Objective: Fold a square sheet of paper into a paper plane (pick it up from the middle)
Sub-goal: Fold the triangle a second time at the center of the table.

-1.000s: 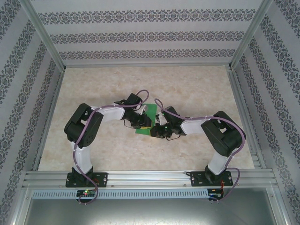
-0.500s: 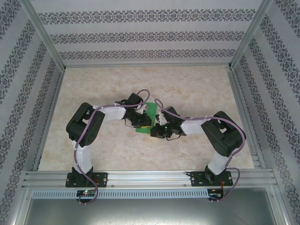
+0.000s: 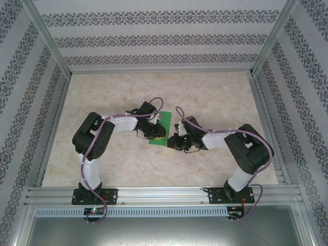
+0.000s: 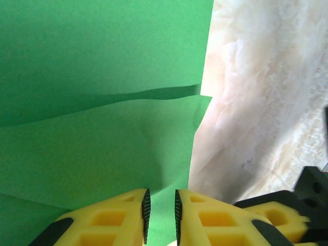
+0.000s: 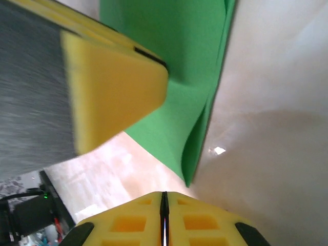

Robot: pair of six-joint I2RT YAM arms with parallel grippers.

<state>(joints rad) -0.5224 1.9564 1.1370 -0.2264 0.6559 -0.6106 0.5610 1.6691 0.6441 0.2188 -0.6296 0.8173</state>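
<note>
Top external view: the right gripper [image 3: 172, 142] had drawn back rightward, off the paper [image 3: 165, 121], its jaws pressed together on nothing. The left gripper [image 3: 156, 134] stayed on the sheet at mid-table [image 3: 215, 97]. Its yellow fingers [image 4: 118, 220] stood a slit apart with green between; whether they pinched it could not be told. Thin, matte, bright-green layers overlapped with soft creases, one edge bulging above glossy marbled beige. Likely a fold was just pressed; no dart shape yet.
</note>
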